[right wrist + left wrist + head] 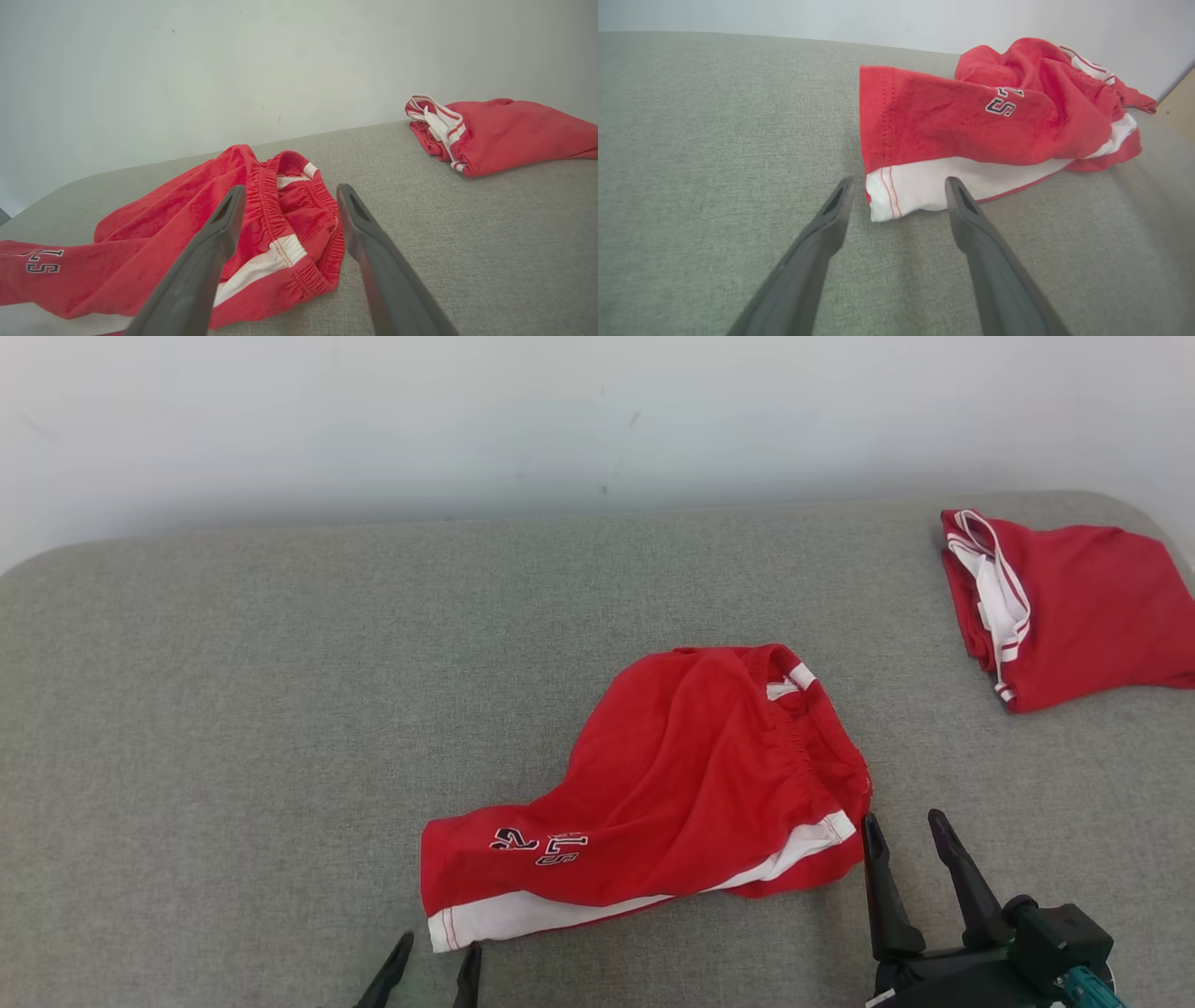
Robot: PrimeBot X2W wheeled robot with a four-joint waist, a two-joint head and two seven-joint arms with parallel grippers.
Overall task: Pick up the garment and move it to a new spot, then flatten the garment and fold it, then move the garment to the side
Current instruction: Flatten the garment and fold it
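The left gripper (439, 945) has its jaws spread wide with nothing between them. In the head view its two dark tips poke up at 7 o'clock, just short of the lower left corner of the red shorts (691, 775). In the left wrist view the corner of the white hem band (920, 186) lies at 12 o'clock of the fingers, in line with the gap between their tips; whether the tips touch the cloth I cannot tell. The right gripper (904, 819) is likewise released and empty, at 4 o'clock in the head view. Its left fingertip is just beside the right end of the shorts, where the elastic waistband (275, 205) is gathered. In the right wrist view that waistband shows through the gap between the fingers at 12 o'clock.

The shorts lie crumpled, not flat, a little toward 5 o'clock from the middle of the grey fabric surface (233, 709). One leg stretches out to 8 o'clock and the waist opening is turned to between 2 and 3 o'clock. Dark-outlined lettering (541, 845) sits on the leg above the white band, and a white stripe runs along the lower edge toward the waist. Well apart, at 2 o'clock near the surface's far right corner, rests a folded red garment (1083, 607) with white trim. A pale wall (467, 420) rises behind at 12 o'clock
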